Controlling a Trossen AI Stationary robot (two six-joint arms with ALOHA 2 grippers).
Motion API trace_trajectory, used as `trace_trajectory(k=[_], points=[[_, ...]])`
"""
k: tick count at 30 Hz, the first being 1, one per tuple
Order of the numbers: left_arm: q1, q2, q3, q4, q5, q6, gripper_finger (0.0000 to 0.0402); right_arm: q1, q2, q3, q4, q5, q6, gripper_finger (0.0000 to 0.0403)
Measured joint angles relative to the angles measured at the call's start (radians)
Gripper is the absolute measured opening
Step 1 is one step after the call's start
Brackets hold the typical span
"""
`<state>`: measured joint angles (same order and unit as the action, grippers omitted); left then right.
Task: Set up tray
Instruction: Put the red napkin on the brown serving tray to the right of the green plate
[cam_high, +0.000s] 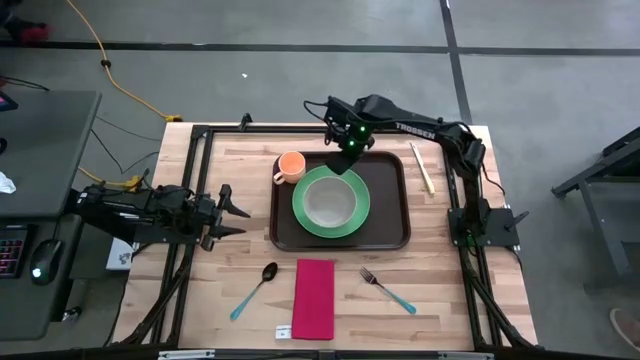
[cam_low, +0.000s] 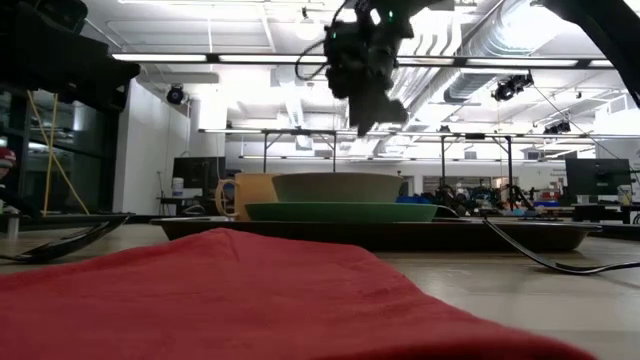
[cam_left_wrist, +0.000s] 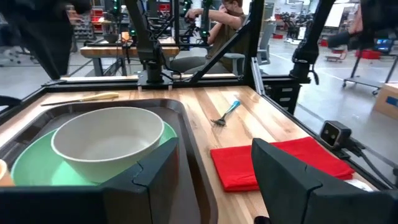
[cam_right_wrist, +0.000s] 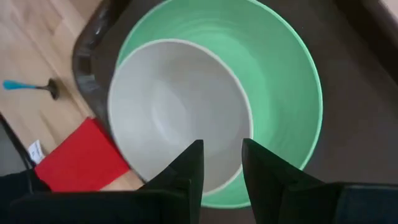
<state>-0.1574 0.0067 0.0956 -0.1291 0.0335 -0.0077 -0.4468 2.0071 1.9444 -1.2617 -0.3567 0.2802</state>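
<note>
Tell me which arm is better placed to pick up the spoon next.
Probably the left. Its end effector waits open at the table's left side, close to the spoon, which lies left of the red napkin. The right end effector hangs above the bowl on the tray.

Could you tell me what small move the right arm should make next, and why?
Probably lift clear and head for the fork. The right gripper hangs above the bowl, fingers apart and holding nothing; bowl, plate and cup already sit on the tray, while fork, spoon and napkin lie on the table on the near side.
</note>
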Motion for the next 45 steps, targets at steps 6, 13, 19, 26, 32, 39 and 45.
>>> trace_trajectory(k=[6, 13, 19, 26, 32, 39, 45], points=[[0.0, 0.0, 0.0, 0.0, 0.004, -0.001, 0.023, 0.034, 0.0, 0.142, -0.156, 0.029, -0.028, 0.0087], [0.0, 0.0, 0.0, -0.002, 0.009, -0.023, 0.023, 0.11, 0.0, 0.25, -0.298, 0.091, -0.01, 0.0087], [0.0, 0.0, 0.0, -0.004, 0.009, -0.023, 0.023, 0.202, -0.013, 0.258, -0.311, 0.089, 0.056, 0.0087], [0.0, 0.0, 0.0, -0.009, 0.009, -0.027, 0.023, 0.308, -0.038, 0.257, -0.31, 0.094, 0.165, 0.0087], [0.0, 0.0, 0.0, -0.016, 0.01, -0.029, 0.023, 0.39, -0.039, 0.257, -0.309, 0.106, 0.209, 0.0087], [0.0, 0.0, 0.0, -0.032, 0.036, -0.074, 0.023, 0.47, -0.039, 0.257, -0.309, 0.143, 0.32, 0.0087], [0.0, 0.0, 0.0, -0.038, 0.065, -0.078, 0.023, 0.542, -0.039, 0.257, -0.294, 0.16, 0.437, 0.0087]])
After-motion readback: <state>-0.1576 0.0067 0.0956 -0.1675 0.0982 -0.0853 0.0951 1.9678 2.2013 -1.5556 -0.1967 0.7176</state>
